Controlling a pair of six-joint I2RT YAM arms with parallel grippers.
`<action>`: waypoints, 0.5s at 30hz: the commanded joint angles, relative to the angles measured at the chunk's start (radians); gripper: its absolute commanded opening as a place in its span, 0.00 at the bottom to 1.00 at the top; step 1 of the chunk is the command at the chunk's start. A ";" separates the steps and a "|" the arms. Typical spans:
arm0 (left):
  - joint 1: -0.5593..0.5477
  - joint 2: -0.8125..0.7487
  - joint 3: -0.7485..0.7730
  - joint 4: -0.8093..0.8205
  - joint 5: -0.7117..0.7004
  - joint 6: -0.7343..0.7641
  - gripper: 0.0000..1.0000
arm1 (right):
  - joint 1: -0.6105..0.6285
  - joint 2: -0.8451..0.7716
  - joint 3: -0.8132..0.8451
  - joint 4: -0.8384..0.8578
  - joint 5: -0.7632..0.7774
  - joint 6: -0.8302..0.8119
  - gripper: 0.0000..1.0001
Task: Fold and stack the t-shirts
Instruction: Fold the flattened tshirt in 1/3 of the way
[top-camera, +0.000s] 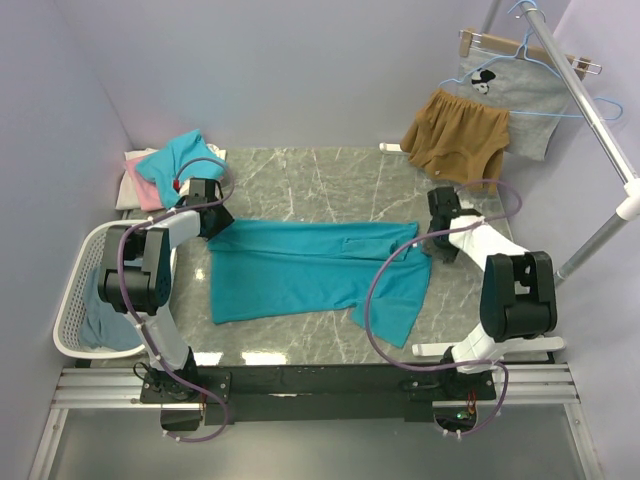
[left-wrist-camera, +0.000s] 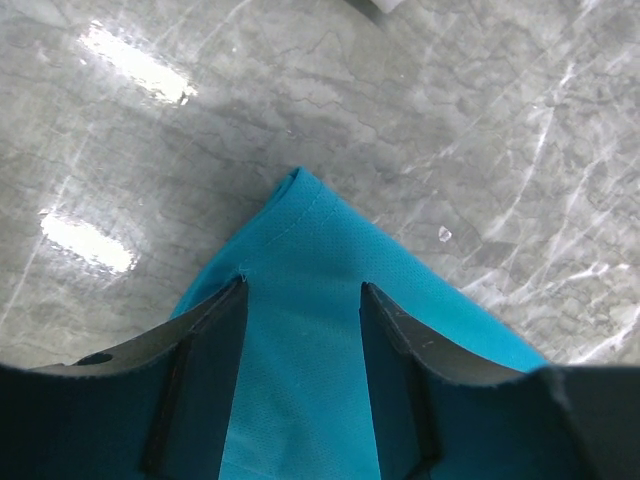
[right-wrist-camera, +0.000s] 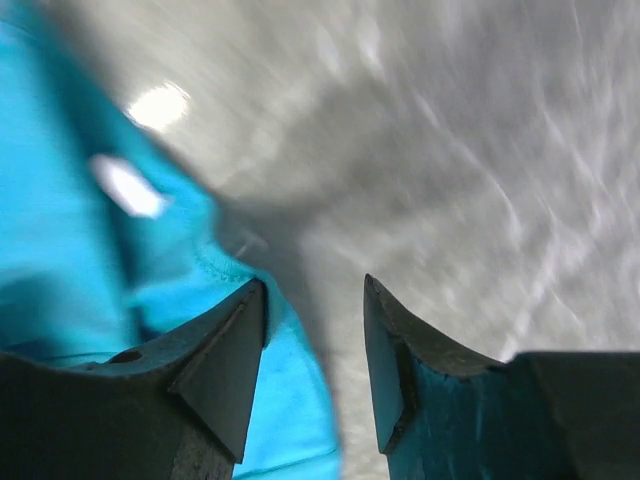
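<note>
A teal t-shirt (top-camera: 300, 268) lies spread flat across the middle of the marble table (top-camera: 330, 175), with one sleeve hanging toward the front right. My left gripper (top-camera: 214, 222) is at its far left corner. In the left wrist view that gripper (left-wrist-camera: 304, 285) is open, with the pointed teal corner (left-wrist-camera: 300, 225) lying flat between and under its fingers. My right gripper (top-camera: 438, 244) is at the shirt's far right edge. The right wrist view is blurred, but it shows this gripper (right-wrist-camera: 315, 282) open, with the shirt's hem (right-wrist-camera: 70, 250) by the left finger and bare marble between the jaws.
Folded teal, pink and white shirts (top-camera: 172, 165) are stacked at the back left corner. A white laundry basket (top-camera: 75, 290) on the left holds a slate-blue garment (top-camera: 105, 322). Tan shorts (top-camera: 455, 135) and a grey printed garment (top-camera: 515, 90) hang by the clothes rail (top-camera: 590, 110) at the back right.
</note>
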 joint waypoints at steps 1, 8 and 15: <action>-0.014 -0.041 0.015 0.022 0.057 0.016 0.55 | -0.035 0.001 0.138 0.117 -0.106 -0.028 0.50; -0.038 -0.046 0.026 0.009 0.075 0.013 0.55 | -0.039 0.181 0.324 0.124 -0.237 -0.019 0.48; -0.041 -0.064 0.023 -0.008 0.031 0.020 0.56 | -0.038 0.112 0.231 0.156 -0.229 -0.031 0.47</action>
